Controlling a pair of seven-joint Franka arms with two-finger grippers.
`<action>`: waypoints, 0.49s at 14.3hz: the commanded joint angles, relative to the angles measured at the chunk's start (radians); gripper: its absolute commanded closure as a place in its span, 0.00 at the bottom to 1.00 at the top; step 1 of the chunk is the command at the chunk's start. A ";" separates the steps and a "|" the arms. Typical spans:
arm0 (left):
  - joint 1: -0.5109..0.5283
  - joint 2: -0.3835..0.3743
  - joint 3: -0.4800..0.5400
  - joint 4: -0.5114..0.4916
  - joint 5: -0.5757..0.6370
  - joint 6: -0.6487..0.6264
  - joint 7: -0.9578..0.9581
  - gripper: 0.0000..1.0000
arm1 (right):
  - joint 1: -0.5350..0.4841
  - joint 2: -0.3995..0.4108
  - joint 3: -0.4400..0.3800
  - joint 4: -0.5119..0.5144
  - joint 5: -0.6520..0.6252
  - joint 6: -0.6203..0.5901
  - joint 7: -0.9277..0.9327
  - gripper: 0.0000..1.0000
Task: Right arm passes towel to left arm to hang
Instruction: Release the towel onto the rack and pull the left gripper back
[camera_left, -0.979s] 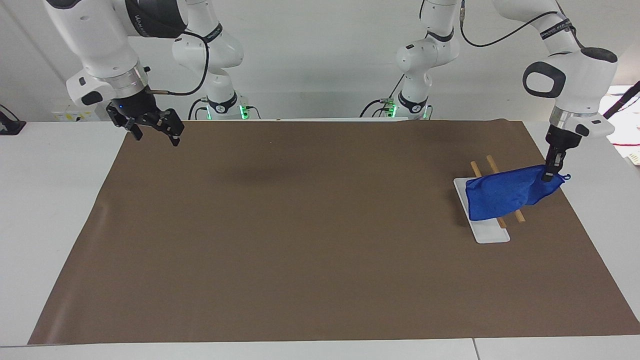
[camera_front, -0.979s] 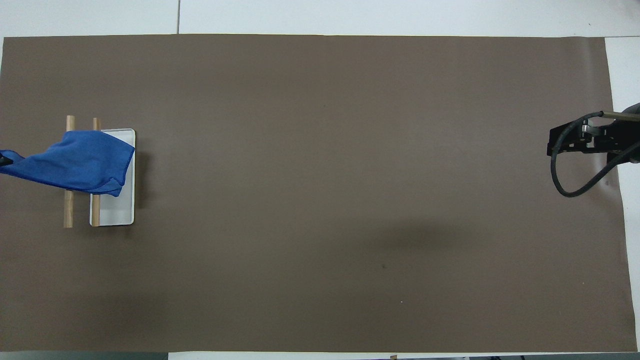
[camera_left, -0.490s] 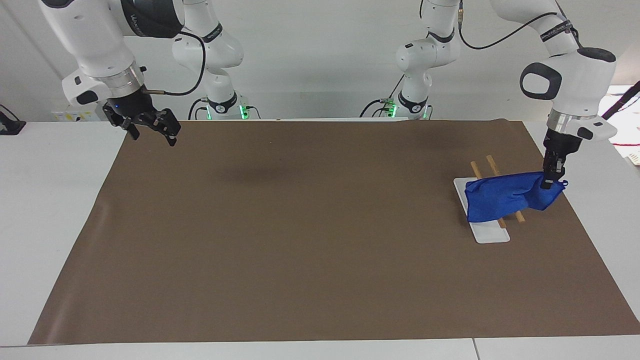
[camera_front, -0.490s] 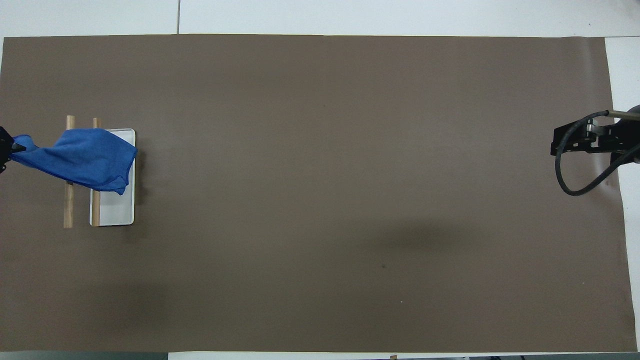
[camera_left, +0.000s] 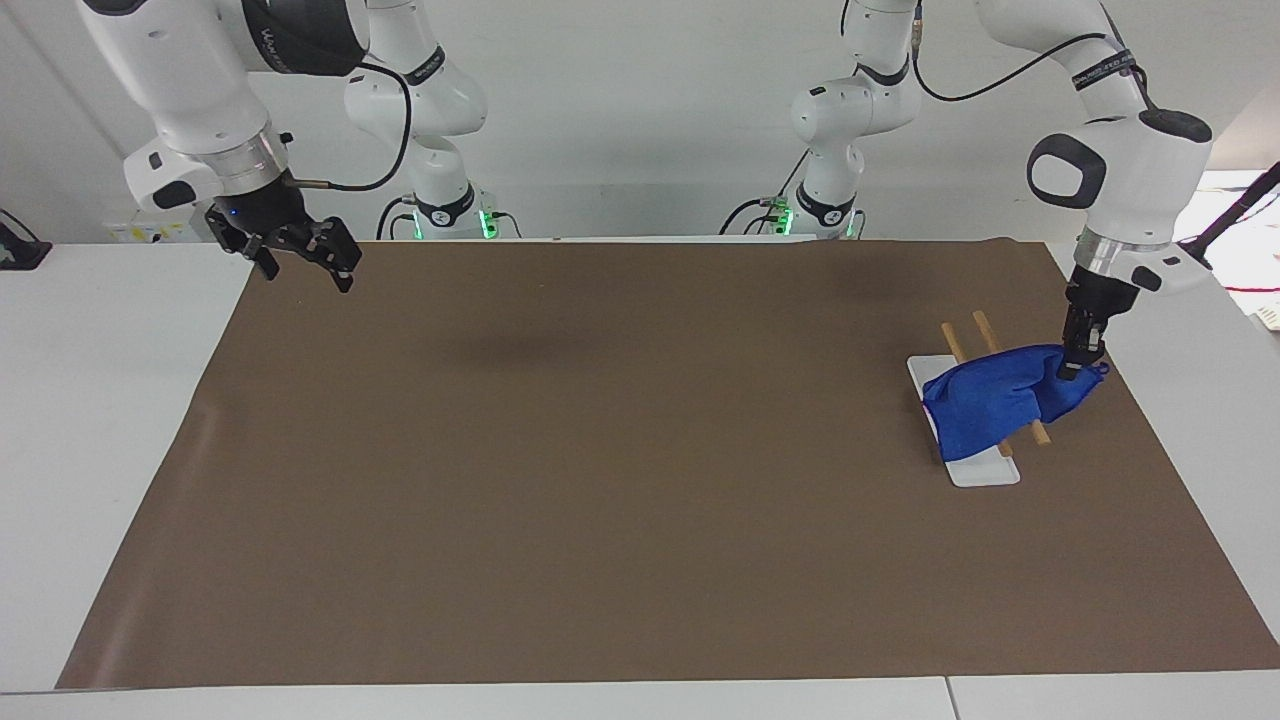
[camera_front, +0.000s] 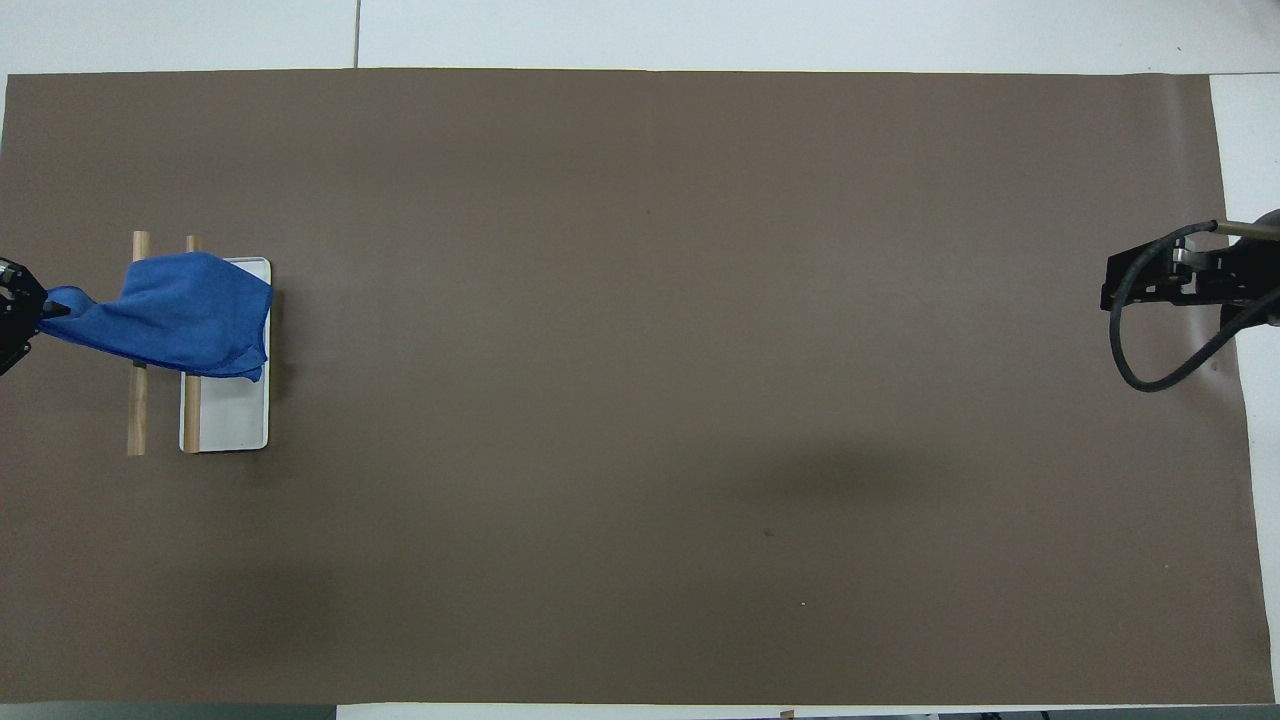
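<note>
Over the rack (camera_left: 962, 345), left fingers (camera_left: 1073, 363) apparently pinch the towel's (camera_left: 990, 400) corner; right fingers (camera_left: 345, 272) apart.

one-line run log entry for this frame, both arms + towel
left gripper: shut on towel corner | towel: draped over rack | right gripper: open, empty, waiting at mat side

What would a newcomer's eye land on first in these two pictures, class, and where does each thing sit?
First, the bright blue cloth towel, draped over two wooden rails above a white rectangular base at the left arm's end of the brown mat. The left gripper is shut on the towel's corner. The right gripper, black with a small blue light, waits open over the mat's side at the right arm's end.
</note>
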 joint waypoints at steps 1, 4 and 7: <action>0.023 -0.014 0.001 -0.007 0.016 -0.023 0.008 0.69 | -0.003 -0.010 0.003 -0.006 0.006 0.008 0.000 0.00; 0.026 -0.012 0.007 0.005 0.015 -0.055 0.072 0.24 | -0.003 -0.010 0.003 -0.006 0.006 0.010 0.000 0.00; 0.057 -0.014 0.007 0.011 0.015 -0.083 0.141 0.19 | -0.003 -0.010 0.003 -0.006 0.006 0.010 0.000 0.00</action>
